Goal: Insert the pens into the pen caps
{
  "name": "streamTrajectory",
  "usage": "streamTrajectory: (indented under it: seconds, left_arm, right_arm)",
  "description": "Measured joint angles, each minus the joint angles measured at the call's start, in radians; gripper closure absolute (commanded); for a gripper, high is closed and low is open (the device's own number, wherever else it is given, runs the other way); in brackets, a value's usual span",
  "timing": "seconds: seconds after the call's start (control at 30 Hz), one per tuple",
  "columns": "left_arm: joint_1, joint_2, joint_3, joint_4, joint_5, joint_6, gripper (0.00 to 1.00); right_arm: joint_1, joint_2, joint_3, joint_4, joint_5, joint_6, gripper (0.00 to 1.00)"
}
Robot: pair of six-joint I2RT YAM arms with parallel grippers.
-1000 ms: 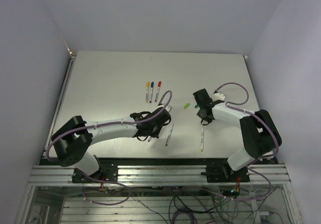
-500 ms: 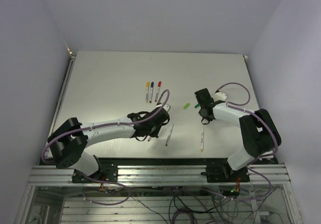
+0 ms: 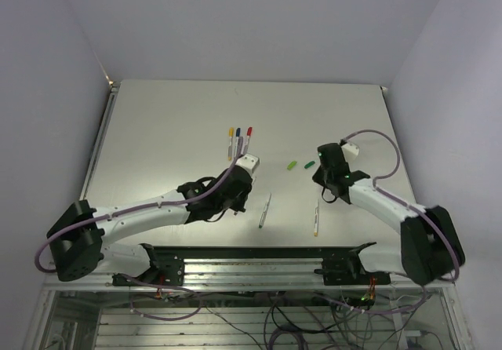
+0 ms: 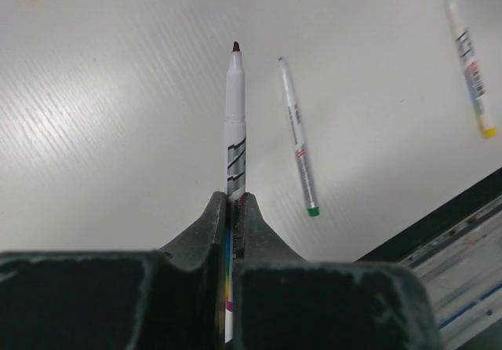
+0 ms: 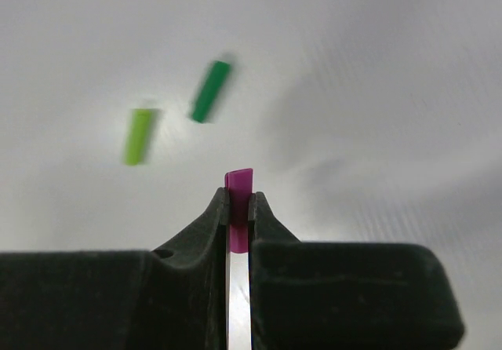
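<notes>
You're about halfway, by my reading. Beyond your left tool [image 4: 235, 202], the three pens [image 3: 239, 141] with yellow, blue and red ends lie side by side on the worktop [image 3: 172, 130], and they look capped. That leaves three pairs to do.

Your left tool is pinched shut on the barrel of the magenta pen [image 4: 235, 122], whose dark tip points straight out ahead of the jaws. Your right tool [image 5: 238, 199] is closed tight on the magenta cap [image 5: 238, 184], and only the cap's end shows past the tips. I cannot tell which way its open end faces. The two tools are well apart, so this pen is not yet in its cap.

Ahead and to the left of your right tool lie the dark green cap [image 5: 209, 91] and the light green cap [image 5: 139, 136], near each other but not touching. Just right of the pen in your left tool lies a green-ended pen [image 4: 298, 138], and further right a second loose pen [image 4: 468, 63], both uncapped.
</notes>
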Motion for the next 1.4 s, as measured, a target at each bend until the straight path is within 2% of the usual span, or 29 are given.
streamTrajectory:
  seconds: [0.2,0.47,0.8,1.4]
  left_arm:
    - [0.0,-0.068,-0.037,0.108,0.006,0.003,0.93]
    - [0.0,-0.115,-0.095,0.294,0.054,0.003,0.93]
    - [0.0,-0.125,-0.101,0.519,0.132,-0.025,0.93]
    - [0.0,-0.134,-0.101,0.639,0.185,-0.091,0.93]
  right_arm:
    - [0.01,-0.217,-0.019,0.09,-0.081,-0.095,1.0]
    - [0.11,-0.365,-0.032,0.177,-0.144,-0.169,1.0]
    - [0.249,-0.389,-0.009,0.397,-0.167,-0.233,1.0]
    - [0.257,-0.435,-0.167,0.805,-0.22,-0.108,1.0]
